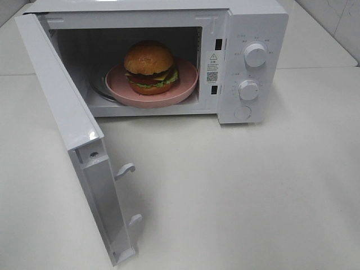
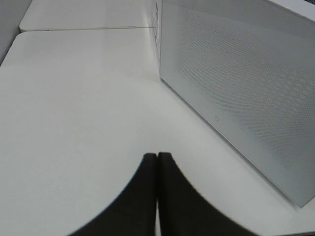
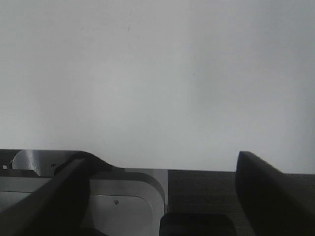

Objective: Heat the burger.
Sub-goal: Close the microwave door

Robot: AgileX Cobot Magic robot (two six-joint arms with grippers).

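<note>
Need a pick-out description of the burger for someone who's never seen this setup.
Find the white microwave at the back of the table, its door swung open. Inside the cavity lies a round pink plate, and the burger stands on it. It is the only domed, brown-topped thing there, with green lettuce and yellow cheese showing, unlike the flat plate beneath.

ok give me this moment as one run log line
state: burger on pink plate inside microwave | door open | left gripper shut, empty | right gripper open, empty | next: likely close door
</note>
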